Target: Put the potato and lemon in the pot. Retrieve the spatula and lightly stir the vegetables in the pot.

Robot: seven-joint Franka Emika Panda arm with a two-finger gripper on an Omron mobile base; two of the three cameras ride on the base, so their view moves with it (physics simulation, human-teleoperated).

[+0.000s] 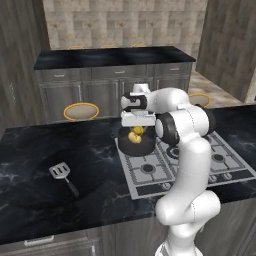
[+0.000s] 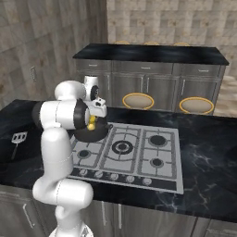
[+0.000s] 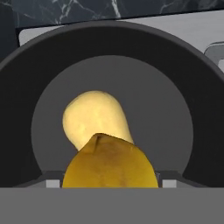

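The gripper (image 1: 136, 131) is poised directly above the pot (image 1: 135, 145), which sits on the far-left burner of the cooktop (image 1: 200, 162). In the hand view a darker yellow lump (image 3: 109, 162) is seen between the parted jaws; whether it is gripped or already released cannot be told. A paler lump (image 3: 94, 118) lies on the pot floor. The spatula (image 1: 63, 176) lies well apart to the left on the counter (image 1: 30, 150), its handle pointing toward the near edge.
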